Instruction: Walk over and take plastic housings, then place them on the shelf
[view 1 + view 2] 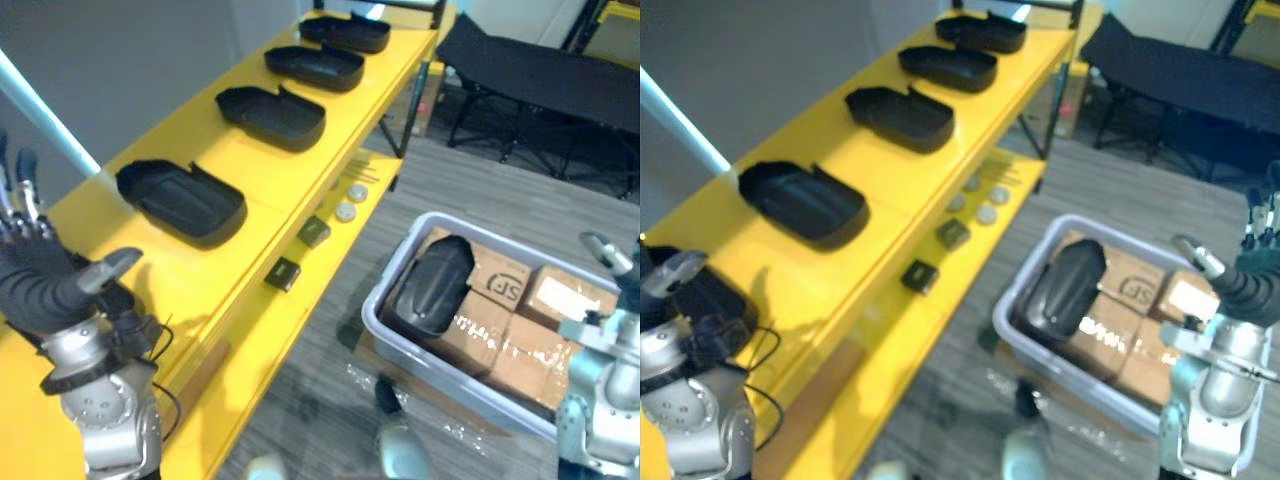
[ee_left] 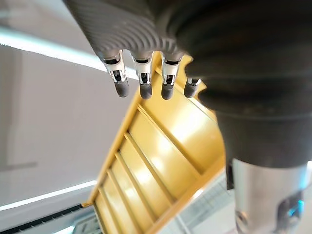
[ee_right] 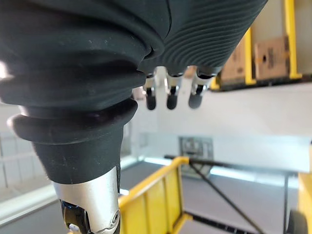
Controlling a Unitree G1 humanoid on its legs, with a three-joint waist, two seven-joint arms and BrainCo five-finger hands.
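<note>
While left hand point(image 1: 40, 285) and right hand point(image 1: 1245, 288) are keeping fingers straight and empty, black plastic housing point(image 1: 432, 285) is lying in grey bin point(image 1: 372, 318), long axis pointing away from the robot. Right hand is hovering nearer, the housing lying to its left.

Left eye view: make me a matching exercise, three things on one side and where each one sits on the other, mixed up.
Things:
1. row of four black housings
2. lone black housing
3. small black block

Places:
A. lower yellow shelf
B. on cardboard boxes in the grey bin
C. top yellow shelf

Pairs: 1-C, 2-B, 3-A.
</note>
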